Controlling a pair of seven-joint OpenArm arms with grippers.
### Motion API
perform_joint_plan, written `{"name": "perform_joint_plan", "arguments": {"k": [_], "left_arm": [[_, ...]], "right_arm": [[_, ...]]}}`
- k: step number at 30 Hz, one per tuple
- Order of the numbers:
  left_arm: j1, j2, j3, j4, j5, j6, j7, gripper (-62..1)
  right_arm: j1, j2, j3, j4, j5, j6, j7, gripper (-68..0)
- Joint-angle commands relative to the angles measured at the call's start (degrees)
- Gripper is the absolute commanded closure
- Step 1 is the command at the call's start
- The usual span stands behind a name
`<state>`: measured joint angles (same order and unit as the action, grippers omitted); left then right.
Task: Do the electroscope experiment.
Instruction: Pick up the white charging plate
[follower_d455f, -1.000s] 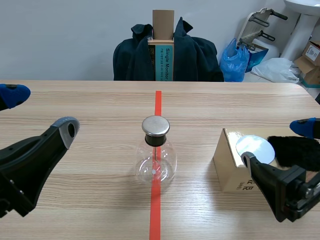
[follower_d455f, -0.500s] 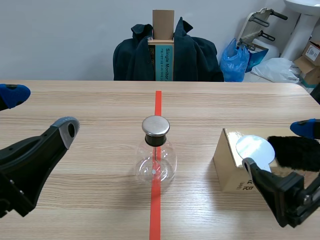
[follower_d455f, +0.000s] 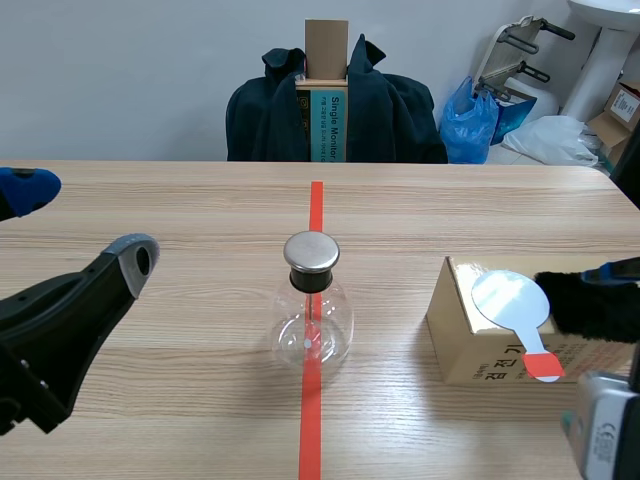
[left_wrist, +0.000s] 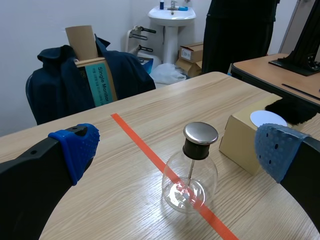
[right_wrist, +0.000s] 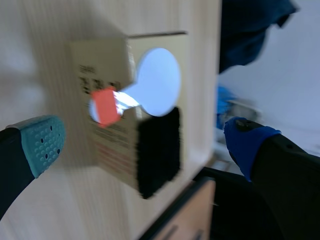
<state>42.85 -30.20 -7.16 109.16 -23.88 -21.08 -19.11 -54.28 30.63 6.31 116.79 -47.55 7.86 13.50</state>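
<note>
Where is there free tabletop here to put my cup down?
Bare wood lies between the left gripper and the flask, and beyond the flask toward the chair. The right side is crowded: box, paddle, black fur, right gripper.

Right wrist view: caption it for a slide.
Open right gripper; ahead, a cardboard box bearing a white paddle and black fur.

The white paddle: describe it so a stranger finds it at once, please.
On the table, right of the glass flask, stands a cardboard box. The paddle lies on top beside black fur: a round white disc with an orange-red handle tip.
</note>
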Motion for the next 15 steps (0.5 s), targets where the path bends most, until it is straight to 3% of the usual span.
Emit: {"name": "perform_joint_plan", "arguments": {"k": [1,4,6,9,15], "left_arm": [[-0.20,-0.31,0.11,0.94,-0.33,-0.04,-0.92,-62.3],[-0.20,-0.31,0.11,0.94,-0.33,-0.04,-0.90,-62.3],[-0.20,-0.31,0.11,0.94,-0.33,-0.04,-0.92,-62.3],[-0.20,-0.31,0.11,0.94,-0.33,-0.04,-0.92,-62.3],[-0.20,-0.31,0.11,0.94,-0.33,-0.04,-0.92,-62.3]], "right_arm": [[0.61,0.44,0.79,-2.01,-1.62,-5.07,-0.20,-67.9],[0.87,0.44,0.74,-7.10,-6.64,-14.51,2.40,-67.9],[1.66,0.46,0.33,-11.41,-10.27,-19.10,5.14,-67.9],[4.02,0.42,-2.08,-18.14,-16.24,-23.08,5.70,-67.9],[11.87,0.04,-10.10,-27.32,-17.18,-34.23,2.12,-67.9]]}}
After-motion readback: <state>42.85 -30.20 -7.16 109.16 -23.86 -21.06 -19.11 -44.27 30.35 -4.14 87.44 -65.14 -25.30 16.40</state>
